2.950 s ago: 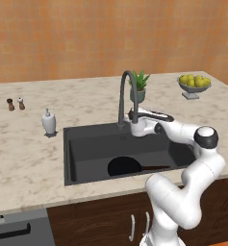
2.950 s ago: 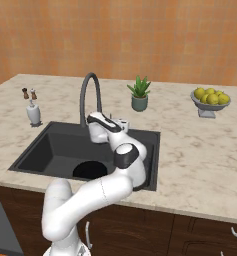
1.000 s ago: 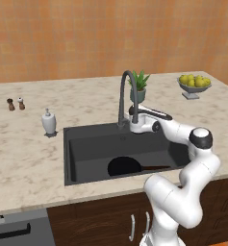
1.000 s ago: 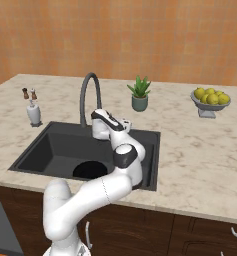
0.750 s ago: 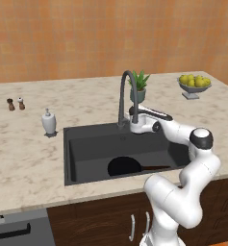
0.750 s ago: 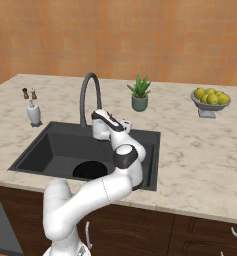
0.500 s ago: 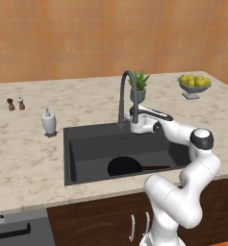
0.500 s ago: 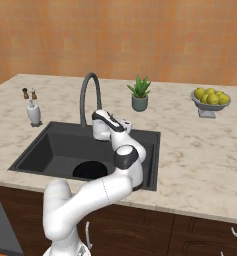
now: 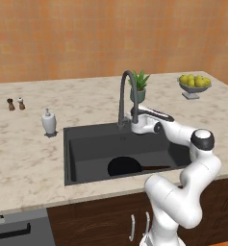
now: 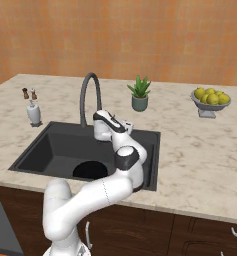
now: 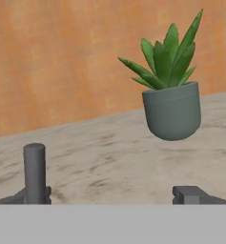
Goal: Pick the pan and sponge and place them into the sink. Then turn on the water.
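1. Landmark: sink (image 9: pixel 86 144), a dark grey basin set into the marbled counter (image 9: pixel 24 163). All places below are given relative to it.
2. Nearest, inside the sink at its front: the pan (image 9: pixel 125 166), black and round, lying flat on the basin floor; its thin handle points toward the sink's right wall. In the right base view the pan (image 10: pixel 90 170) sits at the front of the basin, partly behind the arm.
3. Sponge: cannot be made out in the basin.
4. Over the sink's rear right part: the end effector (image 9: pixel 134 126), at the end of the white arm, just beside the base of the faucet. In the hand view the end effector (image 11: pixel 114 195) has its two dark tips far apart, jaws wide, nothing between them.
5. At the sink's back rim, middle: the faucet (image 9: pixel 125 98), grey gooseneck, upright, spout arching over the basin. In the hand view its vertical post (image 11: pixel 35 172) overlaps the left fingertip; contact cannot be told.
6. Left of the sink, on the counter: white soap dispenser (image 9: pixel 48 122), close to the rear left corner.
7. Behind the sink, past the faucet: potted plant (image 9: pixel 139 89), green spikes in a grey pot.
8. Far left rear: two small shakers (image 9: pixel 15 104), well apart from the sink.
9. Far right rear: fruit bowl (image 9: pixel 195 85) with yellow-green fruit.
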